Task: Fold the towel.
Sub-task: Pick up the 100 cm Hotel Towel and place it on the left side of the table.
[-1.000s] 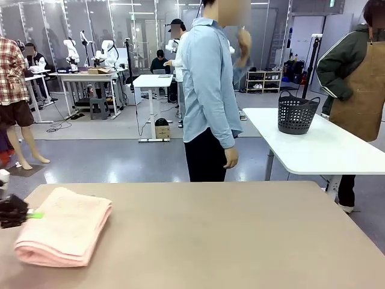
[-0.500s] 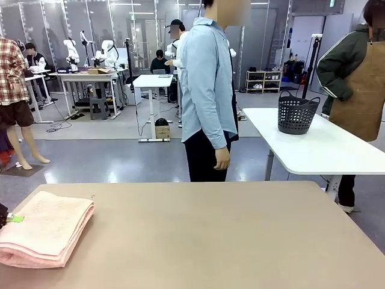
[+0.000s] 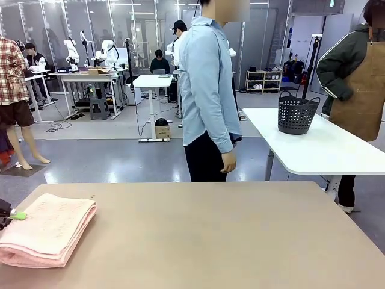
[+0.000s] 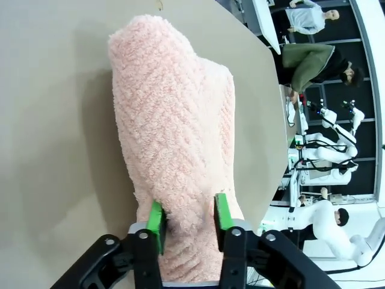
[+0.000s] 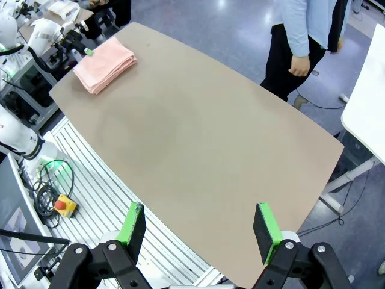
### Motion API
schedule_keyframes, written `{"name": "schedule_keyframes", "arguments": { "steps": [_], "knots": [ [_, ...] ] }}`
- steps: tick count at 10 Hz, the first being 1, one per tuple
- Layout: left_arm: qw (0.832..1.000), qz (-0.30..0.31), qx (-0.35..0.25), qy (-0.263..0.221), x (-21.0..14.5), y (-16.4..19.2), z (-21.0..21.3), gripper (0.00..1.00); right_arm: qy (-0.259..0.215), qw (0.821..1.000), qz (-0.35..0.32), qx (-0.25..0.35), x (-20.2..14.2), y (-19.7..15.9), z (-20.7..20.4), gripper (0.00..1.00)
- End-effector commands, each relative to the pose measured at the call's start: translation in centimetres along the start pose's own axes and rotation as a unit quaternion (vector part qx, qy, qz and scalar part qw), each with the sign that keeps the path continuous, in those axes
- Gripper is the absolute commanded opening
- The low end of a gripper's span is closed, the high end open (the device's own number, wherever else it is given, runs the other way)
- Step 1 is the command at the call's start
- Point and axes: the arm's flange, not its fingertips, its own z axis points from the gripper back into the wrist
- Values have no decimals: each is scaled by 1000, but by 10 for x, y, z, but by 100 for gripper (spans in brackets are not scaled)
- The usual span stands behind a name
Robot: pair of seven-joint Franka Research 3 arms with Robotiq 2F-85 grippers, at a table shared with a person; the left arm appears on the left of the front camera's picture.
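The pink towel point(image 3: 48, 229) lies folded in a thick stack at the left end of the tan table point(image 3: 228, 241). My left gripper point(image 3: 13, 215) reaches in from the left edge at the towel's near-left side. In the left wrist view the towel point(image 4: 174, 138) stretches away from the left gripper point(image 4: 189, 211), whose green pads point(image 4: 157, 220) pinch its near edge between them. High above the table's near edge my right gripper point(image 5: 198, 226) hangs open and holds nothing. From there the towel point(image 5: 105, 63) is small at the far left corner.
A person point(image 3: 207, 90) in a light blue shirt stands at the far side of the table, arms down. Behind to the right is a white table point(image 3: 319, 150) with a dark basket point(image 3: 296, 112), and another person beside it.
The towel has been drawn left toward the table's left end and then settled slightly right. My left gripper stays at its left edge. The person has lowered a raised arm.
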Motion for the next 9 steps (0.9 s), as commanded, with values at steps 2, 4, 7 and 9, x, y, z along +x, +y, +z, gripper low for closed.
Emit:
{"name": "schedule_keyframes", "arguments": {
  "steps": [2,4,7,9],
  "knots": [
    [999,-14,44,-16,0,-16,8,68,1,1000,-11,-6,2,2,0,91],
    [997,-33,71,-20,0,-37,25,100,1,1000,-11,-6,2,2,0,91],
    [993,-59,104,-14,-2,-59,34,100,1,1000,-11,-6,2,2,0,91],
    [991,-70,116,-10,-6,-75,37,100,1,1000,-11,-6,2,2,0,91]
  ]
}}
